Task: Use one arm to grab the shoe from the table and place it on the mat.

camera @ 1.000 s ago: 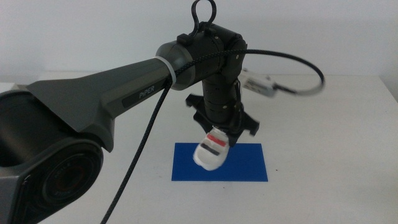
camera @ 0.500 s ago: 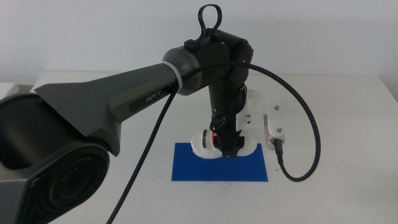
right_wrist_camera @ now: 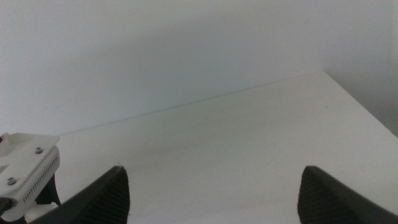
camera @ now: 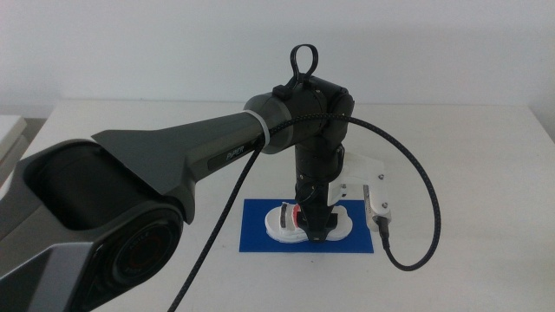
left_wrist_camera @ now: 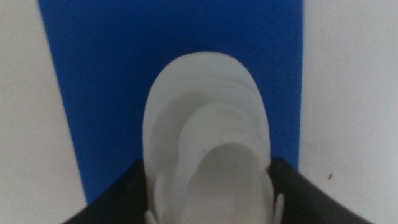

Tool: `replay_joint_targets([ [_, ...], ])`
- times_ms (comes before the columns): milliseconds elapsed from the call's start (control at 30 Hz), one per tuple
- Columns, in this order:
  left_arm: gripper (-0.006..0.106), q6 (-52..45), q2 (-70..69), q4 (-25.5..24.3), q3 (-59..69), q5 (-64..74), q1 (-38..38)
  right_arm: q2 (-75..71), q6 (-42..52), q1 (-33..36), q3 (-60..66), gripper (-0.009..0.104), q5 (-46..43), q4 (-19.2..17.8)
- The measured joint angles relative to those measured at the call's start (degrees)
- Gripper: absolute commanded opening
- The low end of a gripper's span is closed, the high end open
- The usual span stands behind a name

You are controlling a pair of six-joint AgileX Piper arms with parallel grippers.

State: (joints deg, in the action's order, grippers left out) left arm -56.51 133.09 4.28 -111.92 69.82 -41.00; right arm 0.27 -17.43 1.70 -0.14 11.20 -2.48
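Logging the middle view first: I have the left arm (camera: 217,156) reaching in from the left side, its black cable (camera: 416,195) looping off to the right, and the left gripper (camera: 314,227) pointing down over the blue mat (camera: 260,234), which lies on the white table (camera: 468,147). The white shoe (camera: 284,222) sits on the mat under the gripper, a red strap showing beside the dark jaws, which stand one on either side of it, pinching it. Left wrist view: I see the shoe's rounded white end (left_wrist_camera: 202,124) against the blue mat (left_wrist_camera: 99,74), the two dark jaws pressed to its flanks, bare table (left_wrist_camera: 348,93) on either side of the mat. Right wrist view: the right gripper (right_wrist_camera: 214,193) waits with its jaws spread wide over plain white table (right_wrist_camera: 236,143), well apart from the mat, a white bracket (right_wrist_camera: 25,168) at the picture's edge.
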Motion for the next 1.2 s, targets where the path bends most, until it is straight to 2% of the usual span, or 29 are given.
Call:
replay_joint_targets([
  [33,0.009,0.0,0.0,-0.1,0.0,0.0,0.0,0.0,0.0,0.0,0.0,0.079,0.0,0.0],
  [167,0.033,0.1,0.0,-0.6,0.0,0.0,0.0,0.0,0.0,0.0,0.0,0.079,0.0,0.0],
  [200,0.07,0.1,0.0,-0.6,0.0,0.0,0.0,0.0,0.0,0.0,0.0,0.079,0.0,0.0],
  [300,0.094,0.4,0.3,-1.2,0.0,0.0,0.0,0.0,0.0,0.0,0.0,0.079,0.0,0.0],
  [467,0.094,1.2,0.6,-2.7,0.0,0.0,0.0,0.0,0.0,0.0,0.0,0.079,0.0,0.0],
  [733,0.094,7.5,-1.6,-8.4,0.0,0.0,0.0,0.0,0.0,0.0,0.0,0.079,0.0,0.0],
  [833,0.094,8.2,-4.7,-7.7,0.0,0.0,0.0,0.0,0.0,0.0,0.0,0.079,0.0,0.0],
  [967,0.094,8.8,-9.8,-4.3,0.0,0.0,0.0,0.0,0.0,0.0,0.0,0.079,0.0,0.0],
  [1067,0.094,11.9,-14.3,-2.2,0.0,0.0,0.0,0.0,0.0,0.0,0.0,0.079,0.0,0.0],
  [1200,0.094,16.8,-22.2,-2.1,0.0,0.1,0.0,0.0,0.0,0.0,0.0,0.079,0.0,0.0],
])
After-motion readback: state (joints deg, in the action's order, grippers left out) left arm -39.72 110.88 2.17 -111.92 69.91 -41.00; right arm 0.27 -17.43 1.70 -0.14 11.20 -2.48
